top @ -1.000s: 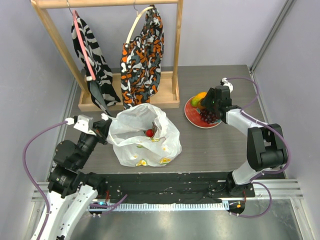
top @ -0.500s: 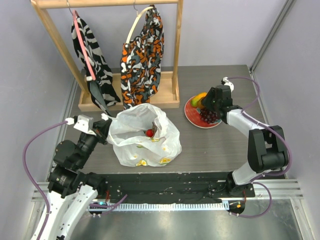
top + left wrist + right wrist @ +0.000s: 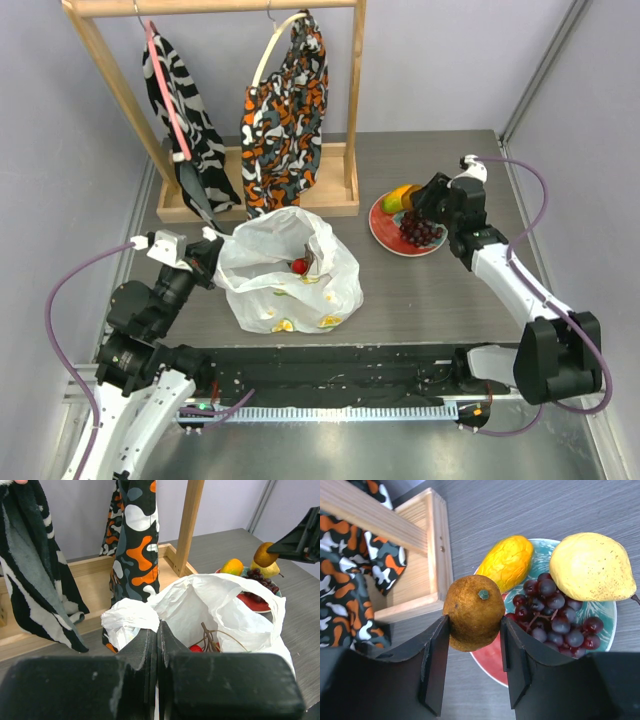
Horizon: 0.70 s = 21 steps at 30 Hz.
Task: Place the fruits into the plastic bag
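Brown fruit [image 3: 472,611], squeezed in the right gripper [image 3: 474,630], may slip out before reaching the plastic bag [image 3: 338,285] the left gripper [image 3: 158,628] pinches.

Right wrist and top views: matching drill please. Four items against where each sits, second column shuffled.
1. brown-orange fruit
2. grape bunch
3. red berries
4. orange-black cloth

A. hanging on the wooden rack
B. inside the plastic bag
C. on the plate
D. clamped in the right pincer

Pairs: 1-D, 2-C, 3-B, 4-A
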Tool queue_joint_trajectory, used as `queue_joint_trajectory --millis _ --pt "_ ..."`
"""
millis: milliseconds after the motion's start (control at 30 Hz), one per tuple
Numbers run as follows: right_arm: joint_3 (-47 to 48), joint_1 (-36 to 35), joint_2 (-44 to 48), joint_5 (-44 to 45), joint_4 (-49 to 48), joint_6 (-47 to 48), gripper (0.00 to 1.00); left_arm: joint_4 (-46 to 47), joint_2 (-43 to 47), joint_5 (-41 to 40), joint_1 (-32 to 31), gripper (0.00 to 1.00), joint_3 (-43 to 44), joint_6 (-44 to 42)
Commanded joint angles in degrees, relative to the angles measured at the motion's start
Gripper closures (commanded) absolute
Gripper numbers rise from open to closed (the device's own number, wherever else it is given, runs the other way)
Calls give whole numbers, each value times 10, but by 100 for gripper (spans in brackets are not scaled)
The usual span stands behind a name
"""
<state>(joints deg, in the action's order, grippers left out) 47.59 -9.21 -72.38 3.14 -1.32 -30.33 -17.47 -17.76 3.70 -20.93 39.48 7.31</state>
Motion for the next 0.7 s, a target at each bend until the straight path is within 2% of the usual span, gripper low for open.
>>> queue_joint_trajectory --millis 0,200,300,400,433,467,667 --pt "-12 0 47 -43 -18 18 71 10 4 3 1 100 7 5" --pt "-7 -12 110 -96 -6 14 73 10 4 3 0 100 7 5" --pt "4 -42 147 -93 0 12 73 10 4 5 0 100 7 7" --pt "26 -117 163 -40 10 25 73 10 4 6 0 100 7 7" --pt "41 -169 162 -34 10 32 73 10 4 7 0 100 7 7" --pt "50 -193 159 -7 10 37 73 10 4 7 0 100 7 8" --pt "122 -377 92 58 10 83 74 10 4 8 0 100 8 8"
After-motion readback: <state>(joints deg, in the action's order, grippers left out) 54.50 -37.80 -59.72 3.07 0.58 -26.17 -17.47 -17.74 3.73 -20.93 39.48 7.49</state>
